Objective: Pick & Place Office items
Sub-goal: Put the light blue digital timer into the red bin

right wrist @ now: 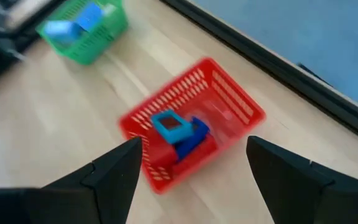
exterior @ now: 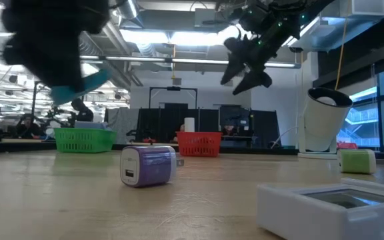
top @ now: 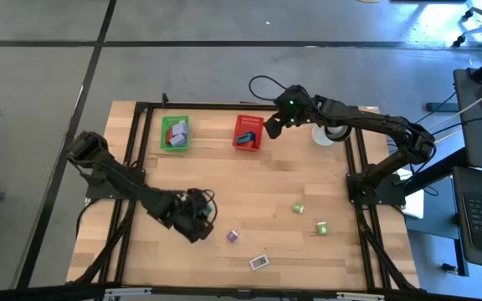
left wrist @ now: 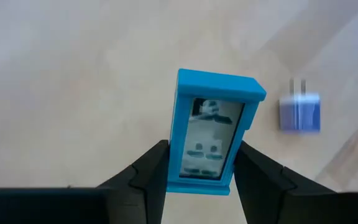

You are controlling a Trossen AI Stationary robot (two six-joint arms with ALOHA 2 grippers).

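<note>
Left tool [left wrist: 201, 177] is pinching a blue framed piece [left wrist: 213, 130]; keep it level heading to a basket. Right tool [right wrist: 191, 171], spread, hangs over the red basket [right wrist: 229, 102].

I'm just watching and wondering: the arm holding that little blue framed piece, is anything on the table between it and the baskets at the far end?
Nothing visible is. The left gripper is shut on the blue framed piece, lifted above the table. Bare wood lies between it and the green basket and red basket. The lavender block sits off to the side.
</note>
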